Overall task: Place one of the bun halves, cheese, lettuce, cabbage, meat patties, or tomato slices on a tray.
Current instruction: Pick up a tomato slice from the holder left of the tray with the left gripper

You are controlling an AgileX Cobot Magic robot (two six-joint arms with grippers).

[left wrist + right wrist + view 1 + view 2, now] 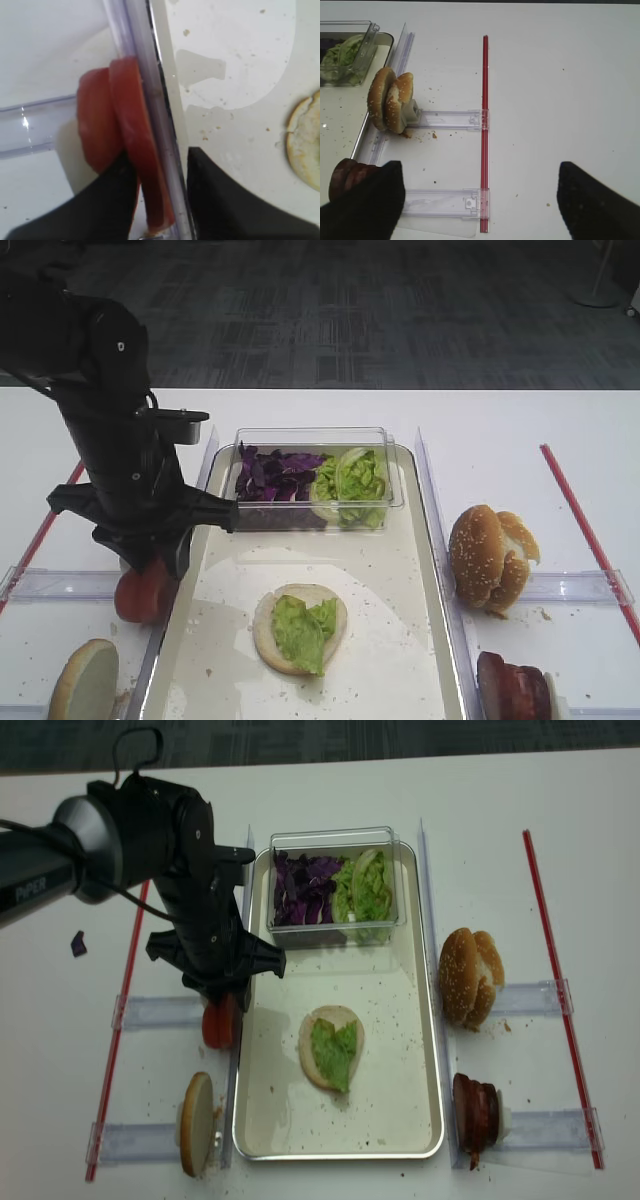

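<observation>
Two tomato slices (120,130) stand on edge just outside the left rim of the tray (380,580), against a clear rail. My left gripper (162,200) straddles the slice nearest the rail. Its left finger (100,210) touches that slice, while the right finger (225,205) sits over the tray side with rail and rim showing between; the jaws are partly open. In the high view the arm hides only part of the tomato slices (140,592). A bun half (270,615) topped with lettuce (305,630) lies in the tray. My right gripper (480,205) hangs wide open over bare table.
A clear box (310,440) at the tray's far end holds cabbage (270,475) and lettuce (355,480). Right of the tray stand bun halves (485,555) and meat patties (510,685). Another bun half (85,680) stands near left. A red strip (484,125) crosses the table.
</observation>
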